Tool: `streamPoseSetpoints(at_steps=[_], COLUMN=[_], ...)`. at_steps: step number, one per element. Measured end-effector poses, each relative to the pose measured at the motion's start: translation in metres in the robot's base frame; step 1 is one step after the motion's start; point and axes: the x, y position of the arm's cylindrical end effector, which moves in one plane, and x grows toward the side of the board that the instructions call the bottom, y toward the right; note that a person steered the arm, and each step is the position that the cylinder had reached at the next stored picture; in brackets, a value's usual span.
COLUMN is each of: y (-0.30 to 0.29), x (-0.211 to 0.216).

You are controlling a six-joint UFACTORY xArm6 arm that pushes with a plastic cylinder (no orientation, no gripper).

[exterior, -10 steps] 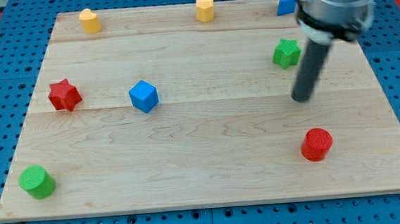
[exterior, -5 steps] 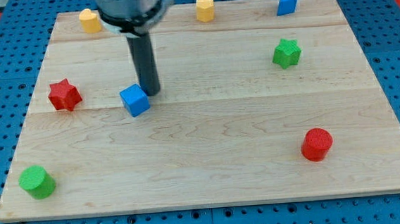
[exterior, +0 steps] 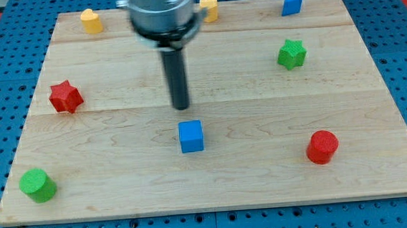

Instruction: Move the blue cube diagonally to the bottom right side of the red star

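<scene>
The blue cube (exterior: 191,136) sits on the wooden board near its middle, a little below centre. The red star (exterior: 65,96) lies at the view's left, well up and to the left of the cube. My tip (exterior: 181,106) is just above the blue cube toward the view's top, a small gap apart from it. The rod rises from there to the arm's grey body near the top edge.
A green cylinder (exterior: 37,185) is at bottom left, a red cylinder (exterior: 322,147) at bottom right, a green star (exterior: 291,53) at right. A yellow block (exterior: 91,20), a second yellow block (exterior: 209,8) and a blue block (exterior: 291,3) line the top edge.
The blue cube has gone from beside the red star to the right and down, to below the board's centre. My tip moved right and slightly down after it.
</scene>
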Motion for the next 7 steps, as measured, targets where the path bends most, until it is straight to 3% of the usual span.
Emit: streamPoseSetpoints(at_steps=[3,4,5,7], y=[0.0,0.002,0.003,-0.02], x=[0.079,0.091,0.041,0.082])
